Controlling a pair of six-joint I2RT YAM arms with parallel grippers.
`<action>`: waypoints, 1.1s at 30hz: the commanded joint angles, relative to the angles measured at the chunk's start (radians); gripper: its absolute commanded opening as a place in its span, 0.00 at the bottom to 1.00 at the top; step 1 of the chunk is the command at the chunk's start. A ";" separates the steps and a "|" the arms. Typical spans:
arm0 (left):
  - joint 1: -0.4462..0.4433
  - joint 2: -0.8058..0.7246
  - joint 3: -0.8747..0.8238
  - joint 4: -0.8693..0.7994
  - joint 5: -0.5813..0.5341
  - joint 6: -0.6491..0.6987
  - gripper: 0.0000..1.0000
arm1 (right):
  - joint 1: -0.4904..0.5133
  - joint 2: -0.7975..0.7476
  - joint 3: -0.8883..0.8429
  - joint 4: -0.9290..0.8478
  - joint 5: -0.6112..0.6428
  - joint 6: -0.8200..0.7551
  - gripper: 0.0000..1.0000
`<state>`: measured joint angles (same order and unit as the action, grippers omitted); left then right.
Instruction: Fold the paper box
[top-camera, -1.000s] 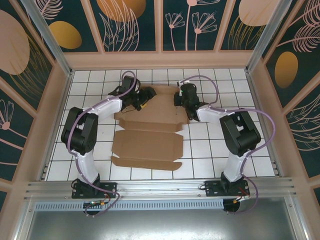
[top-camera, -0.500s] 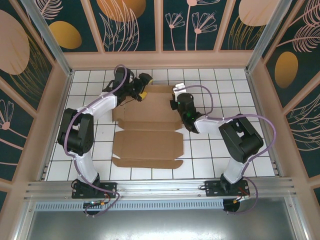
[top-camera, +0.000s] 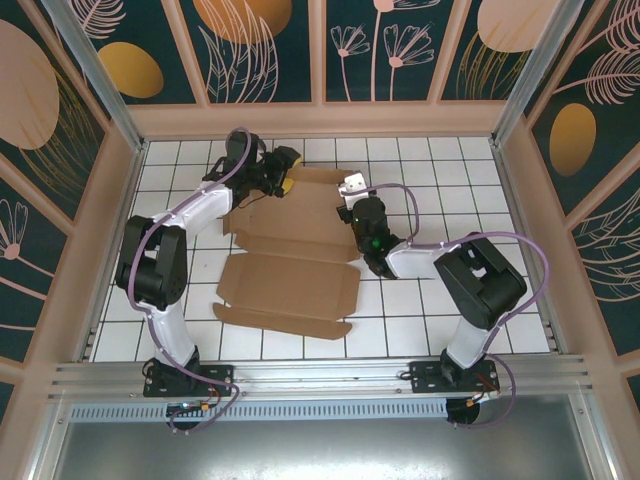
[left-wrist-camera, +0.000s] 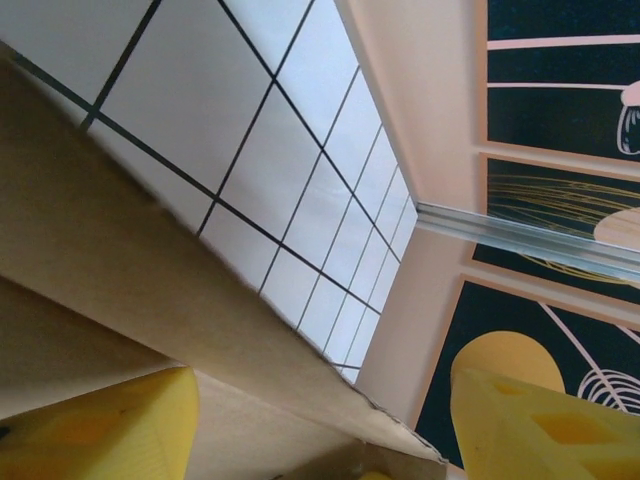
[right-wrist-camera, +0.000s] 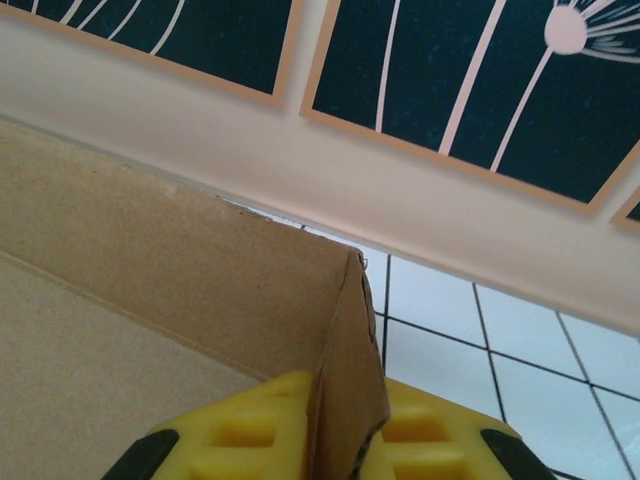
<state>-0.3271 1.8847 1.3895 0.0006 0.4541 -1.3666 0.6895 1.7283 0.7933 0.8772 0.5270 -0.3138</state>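
white tiled floor, dark floral wall panels

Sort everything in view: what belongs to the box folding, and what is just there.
Job: paper box; left gripper, open at its far edge; right gripper, pinching a raised flap.
Just there: tiled table; patterned wall panels; metal rail.

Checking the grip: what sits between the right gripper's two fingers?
A cardboard edge of the paper box, pinched between the right gripper's yellow fingers, in the right wrist view.
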 joint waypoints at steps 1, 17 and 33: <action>0.016 0.037 0.041 -0.059 0.027 -0.010 0.70 | 0.020 -0.020 -0.027 0.160 0.067 -0.097 0.17; 0.020 0.045 0.062 -0.094 0.052 0.035 0.29 | 0.061 0.026 -0.066 0.343 0.127 -0.253 0.21; 0.037 0.033 0.208 -0.381 -0.017 0.077 0.82 | 0.097 0.099 -0.099 0.657 0.125 -0.562 0.22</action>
<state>-0.2966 1.8954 1.5249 -0.2523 0.4568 -1.2976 0.7647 1.8046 0.7044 1.3746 0.6392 -0.7738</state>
